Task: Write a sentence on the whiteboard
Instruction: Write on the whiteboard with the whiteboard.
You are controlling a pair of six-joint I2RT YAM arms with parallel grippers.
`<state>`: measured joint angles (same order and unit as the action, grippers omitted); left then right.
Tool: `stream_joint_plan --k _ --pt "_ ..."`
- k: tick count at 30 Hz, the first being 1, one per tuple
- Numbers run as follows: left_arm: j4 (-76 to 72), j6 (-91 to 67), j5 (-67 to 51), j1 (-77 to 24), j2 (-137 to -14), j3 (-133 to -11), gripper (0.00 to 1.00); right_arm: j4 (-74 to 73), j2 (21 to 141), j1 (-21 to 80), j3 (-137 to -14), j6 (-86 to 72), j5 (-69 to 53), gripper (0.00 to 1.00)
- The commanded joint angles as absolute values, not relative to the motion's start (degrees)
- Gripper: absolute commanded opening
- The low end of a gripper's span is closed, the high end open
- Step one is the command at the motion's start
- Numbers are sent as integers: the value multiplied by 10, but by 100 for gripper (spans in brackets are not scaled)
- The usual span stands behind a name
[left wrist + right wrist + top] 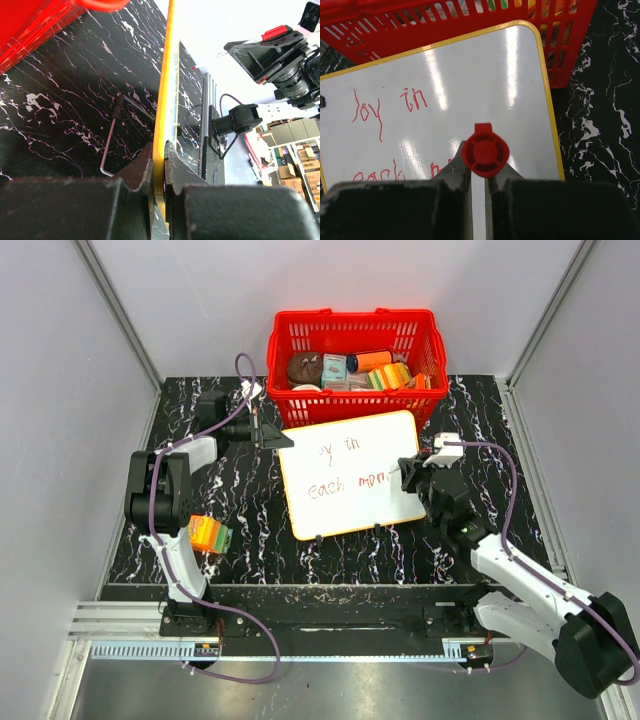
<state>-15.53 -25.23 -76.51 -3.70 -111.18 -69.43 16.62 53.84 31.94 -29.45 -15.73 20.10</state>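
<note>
Left wrist: left gripper (159,150) closed tight on the whiteboard (164,90) rim.
Right wrist: right gripper (479,172) clamps a red marker (485,151) beside the sentence (367,107).
Top external: whiteboard stands on the table (250,530), just beside the red basket (357,340).

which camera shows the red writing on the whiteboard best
Top external: both lines of the sentence show, though small. Right wrist gives "joy in" large and sharp, but the right gripper hides most of the lower line. Left wrist sees the whiteboard edge-on, so no writing.
</note>
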Motion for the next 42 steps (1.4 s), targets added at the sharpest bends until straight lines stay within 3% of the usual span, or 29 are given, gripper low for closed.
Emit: stream_joint_plan --k 1,42 --pt "-169 -150 -734 -47 -1123 -700 0 182 569 322 -325 -156 216 0" --pt "-156 -142 -732 -52 -1126 -704 0 204 609 301 -307 -171 229 0"
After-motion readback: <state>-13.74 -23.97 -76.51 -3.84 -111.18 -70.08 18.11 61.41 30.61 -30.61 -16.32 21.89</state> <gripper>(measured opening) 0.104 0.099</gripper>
